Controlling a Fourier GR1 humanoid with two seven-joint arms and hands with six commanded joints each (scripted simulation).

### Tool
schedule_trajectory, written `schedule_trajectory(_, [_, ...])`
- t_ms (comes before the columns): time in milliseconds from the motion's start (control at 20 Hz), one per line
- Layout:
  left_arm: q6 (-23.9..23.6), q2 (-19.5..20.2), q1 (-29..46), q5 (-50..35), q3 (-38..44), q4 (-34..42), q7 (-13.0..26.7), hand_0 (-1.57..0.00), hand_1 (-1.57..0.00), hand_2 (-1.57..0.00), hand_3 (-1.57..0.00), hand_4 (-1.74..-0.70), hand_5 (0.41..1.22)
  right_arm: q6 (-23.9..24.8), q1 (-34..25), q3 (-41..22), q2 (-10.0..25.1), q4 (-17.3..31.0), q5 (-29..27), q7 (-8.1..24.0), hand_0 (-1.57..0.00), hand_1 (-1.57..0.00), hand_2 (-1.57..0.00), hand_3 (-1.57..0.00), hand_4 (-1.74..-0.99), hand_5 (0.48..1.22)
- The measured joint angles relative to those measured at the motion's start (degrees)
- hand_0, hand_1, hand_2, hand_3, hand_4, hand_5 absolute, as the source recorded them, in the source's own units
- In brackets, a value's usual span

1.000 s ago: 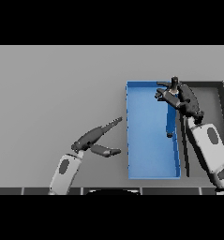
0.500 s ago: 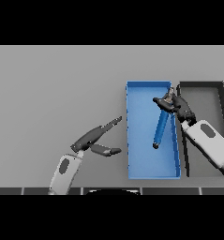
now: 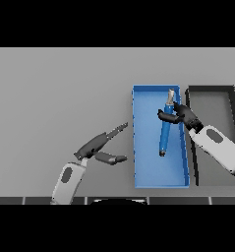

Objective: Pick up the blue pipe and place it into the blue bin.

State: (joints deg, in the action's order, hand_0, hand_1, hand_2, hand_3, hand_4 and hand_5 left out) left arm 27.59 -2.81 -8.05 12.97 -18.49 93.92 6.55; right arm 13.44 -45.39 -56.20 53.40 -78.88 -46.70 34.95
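Grey table (image 3: 55,83): spans the whole view and carries everything below.

Blue bin (image 3: 146,172): rectangular, open-topped, long axis running away from the robot, right of the table's centre. Raised blue walls on all four sides; floor bare toward the near end.

Dark bin (image 3: 215,98): same general shape, just beside the blue bin on its right, walls close together; whether touching cannot be told. Partly covered by the right forearm.

Right arm: white and grey forearm entering from the right edge, crossing over the dark bin and ending over the blue bin's right wall.

Left arm: white and grey forearm rising from the lower edge, left of the blue bin.

Blue pipe (image 3: 164,135): slim blue cylinder with a pale grey tip at the far end and a dark end nearer the robot. Positioned inside the blue bin's outline, roughly parallel to the long walls, slightly tilted, in the far half. Whether resting on the floor or held just above it cannot be told.

Right hand (image 3: 184,114): dark, at the upper part of the pipe, fingers and thumb curled round the shaft in a grasp.

Left hand (image 3: 97,147): dark, over bare table just left of the blue bin, fingers extended straight toward the bin, thumb spread apart below them, holding nothing.
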Motion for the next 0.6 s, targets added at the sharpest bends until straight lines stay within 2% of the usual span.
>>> schedule_trajectory(250, [0.0, 0.1, -0.2, 0.1, 0.2, -0.6, -0.3, 0.00, 0.00, 0.00, 0.00, -0.89, 0.431, -0.2, -0.8, -1.7, -0.2, 0.9, 1.4, 0.0, -0.01, -0.01, -0.01, -0.01, -1.022, 0.672])
schedule_trajectory(500, [-0.2, 0.1, 0.3, 0.8, -0.3, -1.0, -1.4, 0.00, 0.00, 0.00, 0.00, -0.88, 0.431, -1.7, -0.9, -1.8, 0.0, 1.3, 1.2, -0.2, -0.01, -0.01, -0.01, 0.00, -1.022, 0.655])
schedule_trajectory(600, [-0.2, -0.4, -1.0, 0.5, -0.1, -1.5, -0.4, 0.00, 0.00, 0.00, 0.00, -0.88, 0.431, -1.9, -1.3, -2.0, -0.2, 1.3, 1.7, -0.3, -0.01, -0.01, -0.01, 0.00, -1.022, 0.643])
